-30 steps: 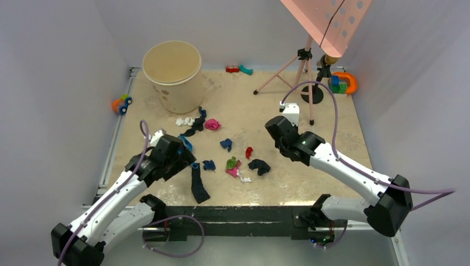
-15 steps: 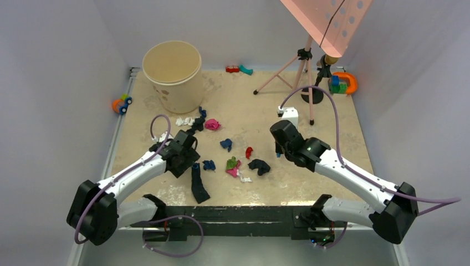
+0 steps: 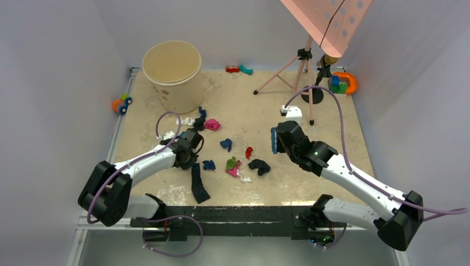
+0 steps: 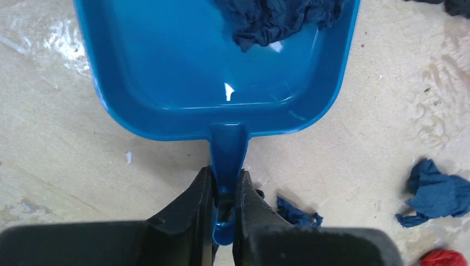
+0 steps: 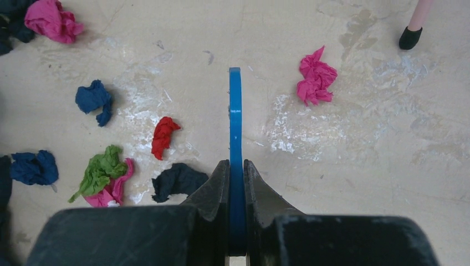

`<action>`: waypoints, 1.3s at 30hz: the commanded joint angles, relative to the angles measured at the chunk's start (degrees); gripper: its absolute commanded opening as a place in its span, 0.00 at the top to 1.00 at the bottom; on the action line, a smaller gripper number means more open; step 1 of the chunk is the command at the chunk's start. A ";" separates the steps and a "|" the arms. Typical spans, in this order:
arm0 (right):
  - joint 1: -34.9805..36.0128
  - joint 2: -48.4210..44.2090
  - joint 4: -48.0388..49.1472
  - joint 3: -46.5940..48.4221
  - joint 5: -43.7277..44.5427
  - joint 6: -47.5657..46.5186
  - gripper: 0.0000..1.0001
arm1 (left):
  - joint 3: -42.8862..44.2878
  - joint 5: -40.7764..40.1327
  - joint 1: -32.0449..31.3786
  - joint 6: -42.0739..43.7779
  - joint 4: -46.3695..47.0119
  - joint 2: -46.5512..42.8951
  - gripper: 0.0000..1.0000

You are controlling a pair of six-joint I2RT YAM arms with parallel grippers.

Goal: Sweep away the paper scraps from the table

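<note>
The beige, mottled table [image 3: 249, 100] sits between pale walls. On it, the left gripper [image 4: 224, 183] pinches the handle of a blue dustpan [image 4: 210, 72]. The right gripper [image 5: 235, 169] is clamped tight on a blue hand brush [image 5: 235, 111], seen edge-on. One navy wad [image 4: 277, 22] lies inside the pan. The other paper scraps [image 5: 164, 137] lie scattered between the arms, so the sweeping seems barely begun.
</note>
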 commanded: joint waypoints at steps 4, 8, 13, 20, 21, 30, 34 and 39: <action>-0.02 -2.83 3.36 -0.55 -1.45 -0.29 1.00 | 5.80 0.98 -0.28 10.75 -3.55 -2.86 1.00; -0.07 -4.20 3.62 -1.55 -1.53 -0.06 1.00 | 10.23 1.71 -0.31 21.61 -14.57 -8.62 1.00; -0.04 -4.65 4.09 -1.75 -2.51 0.09 1.00 | 17.53 3.39 -0.31 30.65 -26.72 -18.11 1.00; -0.10 -5.28 3.67 -1.37 -3.92 0.96 1.00 | 33.77 12.28 -0.18 37.75 -33.05 -21.47 1.00; -0.08 -5.47 3.49 -1.36 -4.04 1.06 1.00 | 36.50 13.48 -0.15 38.49 -33.14 -20.25 1.00; -0.07 -8.47 2.37 -2.85 -4.67 2.84 1.00 | 64.26 22.75 2.02 43.68 -35.75 1.93 1.00; -0.05 -9.64 1.50 -3.60 -4.94 4.07 1.00 | 78.14 27.35 5.35 43.57 -36.84 12.74 1.00; -0.04 -11.97 -0.05 -3.97 -4.56 4.50 1.00 | 88.18 41.86 14.41 38.77 -33.63 22.62 1.00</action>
